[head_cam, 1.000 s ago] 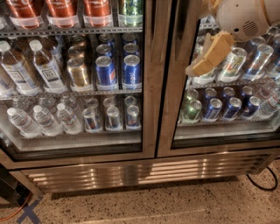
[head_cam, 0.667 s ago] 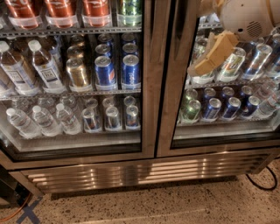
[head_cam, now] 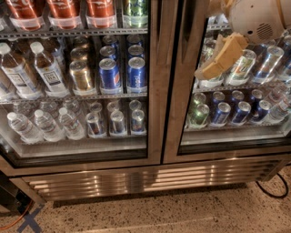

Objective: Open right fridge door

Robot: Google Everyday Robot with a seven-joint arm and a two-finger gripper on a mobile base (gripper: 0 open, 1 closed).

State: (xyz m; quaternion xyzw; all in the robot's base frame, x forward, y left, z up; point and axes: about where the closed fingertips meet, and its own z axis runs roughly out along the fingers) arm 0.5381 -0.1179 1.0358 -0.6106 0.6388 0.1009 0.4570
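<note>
- Little changes over the last second: the right fridge door (head_cam: 182,91) stays shut, and the gripper (head_cam: 203,73) holds almost the same spot before its glass.
- The left door (head_cam: 153,68), clear glass in brushed steel, shows 3 red-labelled bottles (head_cam: 63,9) and 1 green bottle (head_cam: 136,8) on the top shelf.
- Below them, 2 blue cans (head_cam: 122,73) front the middle shelf, and 3 silver cans (head_cam: 117,123) front the bottom one.
- A ribbed steel grille (head_cam: 136,179) runs under both doors, above a speckled stone floor (head_cam: 159,214).
- The right fridge door fills the fridge's right half, its wide steel frame edged in black.
- The gripper, tan and wedge-shaped, slants down-left across the upper right pane; whether it is spread or closed cannot be told.
- The rounded white arm housing (head_cam: 259,18) sits at the top right corner.
</note>
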